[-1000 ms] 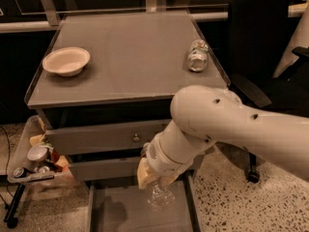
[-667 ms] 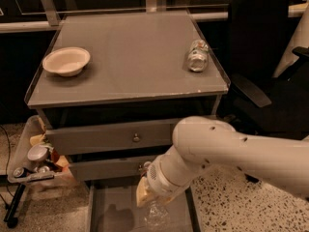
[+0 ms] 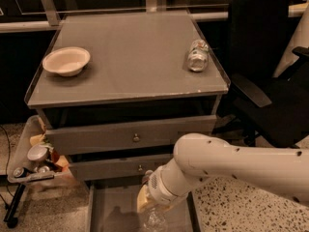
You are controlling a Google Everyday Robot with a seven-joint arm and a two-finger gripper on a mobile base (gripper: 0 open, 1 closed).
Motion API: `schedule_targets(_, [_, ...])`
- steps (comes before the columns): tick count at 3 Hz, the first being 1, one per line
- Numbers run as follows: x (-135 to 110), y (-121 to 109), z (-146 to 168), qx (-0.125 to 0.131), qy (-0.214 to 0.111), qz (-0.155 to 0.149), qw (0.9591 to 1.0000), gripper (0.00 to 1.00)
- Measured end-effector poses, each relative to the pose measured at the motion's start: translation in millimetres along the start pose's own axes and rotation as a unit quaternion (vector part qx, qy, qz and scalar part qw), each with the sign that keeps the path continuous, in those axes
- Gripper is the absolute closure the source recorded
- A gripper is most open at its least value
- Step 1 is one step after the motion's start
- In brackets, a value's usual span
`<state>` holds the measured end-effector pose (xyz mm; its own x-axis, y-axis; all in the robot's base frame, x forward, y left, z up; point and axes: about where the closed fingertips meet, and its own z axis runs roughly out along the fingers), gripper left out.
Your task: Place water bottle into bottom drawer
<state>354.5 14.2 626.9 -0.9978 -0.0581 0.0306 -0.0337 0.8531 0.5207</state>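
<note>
Camera view: looks down from above and in front onto a grey cabinet (image 3: 135, 57) and the floor before it.
Gripper: the gripper (image 3: 148, 209) is at the bottom edge of the picture, low over the pulled-out bottom drawer (image 3: 110, 211), pointing downward.
Grip: it is clamped on the water bottle (image 3: 155, 221); a yellowish finger (image 3: 143, 200) shows on the left side, and the rest is hidden behind the wrist.
Water bottle: see-through and ribbed, it hangs roughly upright below the gripper, inside the drawer's outline; its lower end is cut off by the picture's edge, so whether it touches the floor of the drawer cannot be told.
Bottom drawer: open, flat grey floor with thin side walls, bare to the left of the bottle.
Arm: the white arm (image 3: 236, 166) comes in from the right edge and bends down at the wrist (image 3: 166, 185), covering the right part of the drawer.
Drawer fronts: two closed grey fronts sit above the open drawer, an upper one (image 3: 96, 137) and a lower one (image 3: 108, 168), each with a small round knob.
Cabinet top: a pale bowl (image 3: 66, 60) stands near the left edge; a stubby labelled container (image 3: 198, 55) lies on its side near the right edge, well apart from the bowl.
Surroundings: a black office chair (image 3: 270, 81) stands to the right of the cabinet; a low cart (image 3: 31, 170) with mixed small items stands to the left.
</note>
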Motion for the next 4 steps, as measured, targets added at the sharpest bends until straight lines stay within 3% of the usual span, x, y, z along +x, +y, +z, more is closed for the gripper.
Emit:
schedule_targets(1, [-4, -12, 35, -0.015, 0.009, 0.007, 0.9998, 1.00])
schedule_targets(3, [-39, -64, 120, -0.049, 0.017, 0.036, 0.9980, 1.00])
schedule_targets(4, [-39, -64, 120, -0.049, 0.017, 0.036, 0.9980, 1.00])
